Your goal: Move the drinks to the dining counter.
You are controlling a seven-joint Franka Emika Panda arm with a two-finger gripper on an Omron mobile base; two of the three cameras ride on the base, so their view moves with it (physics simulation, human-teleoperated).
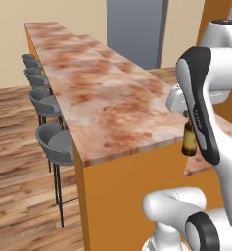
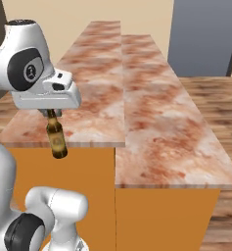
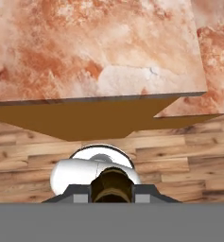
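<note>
Hanging by its neck, the beer bottle (image 2: 57,139) stays upright for setting down. Gripper (image 2: 51,113) clamps it, counter (image 2: 98,73) toward twelve o'clock.

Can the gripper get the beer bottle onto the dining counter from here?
Probably yes. The gripper is shut on the beer bottle, which hangs just short of the dining counter's near edge, its base above the top. It needs moving forward, then lowering; nothing stands on the marble nearby.
</note>
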